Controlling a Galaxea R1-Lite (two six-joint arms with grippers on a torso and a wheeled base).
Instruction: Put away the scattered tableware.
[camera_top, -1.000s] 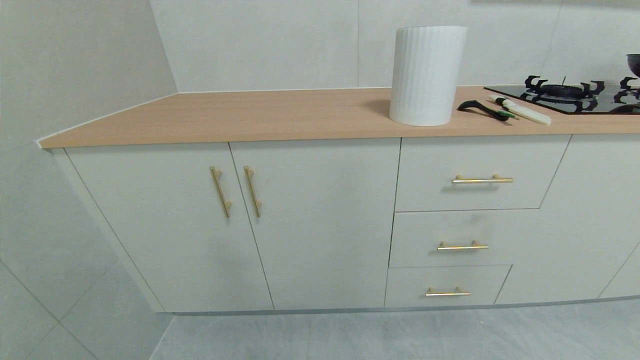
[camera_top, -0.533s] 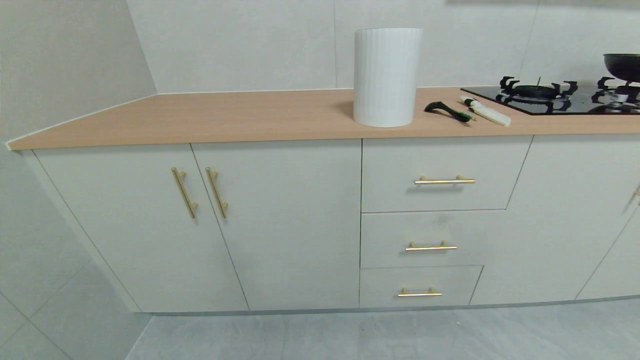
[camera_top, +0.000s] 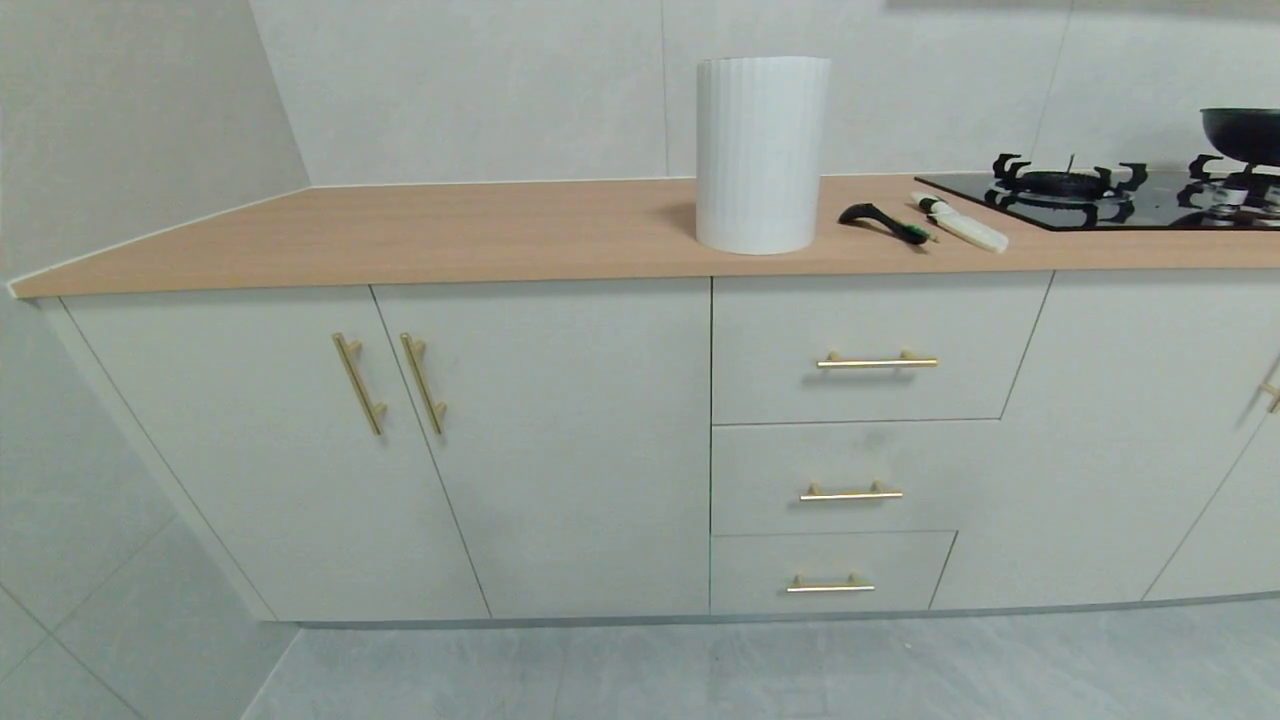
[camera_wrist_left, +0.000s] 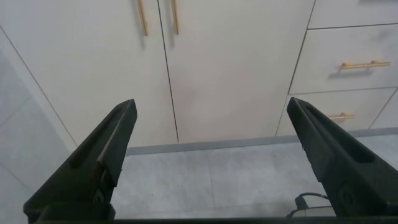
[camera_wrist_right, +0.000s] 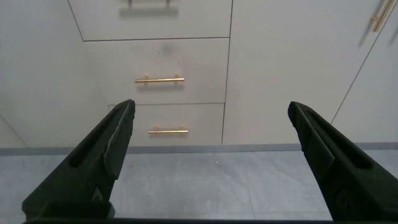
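A tall white ribbed container (camera_top: 760, 153) stands on the wooden countertop (camera_top: 450, 232). Just to its right lie a black-handled utensil with a green tip (camera_top: 884, 222) and a cream-coloured utensil (camera_top: 962, 222). My left gripper (camera_wrist_left: 211, 130) hangs low before the cupboard doors, open and holding nothing. Facing the lower drawers, my right gripper (camera_wrist_right: 211, 130) is open and holds nothing as well. Both grippers are well below the countertop, far from the utensils.
A black gas hob (camera_top: 1100, 190) with a dark pan (camera_top: 1240, 132) sits at the counter's right end. Under the counter are two doors with gold handles (camera_top: 390, 383) and three drawers (camera_top: 870, 345). A wall closes the left side. Grey tiled floor lies in front.
The whole head view has shifted, so the counter and its objects now sit further left in the picture; the camera turned right. The objects themselves have not moved.
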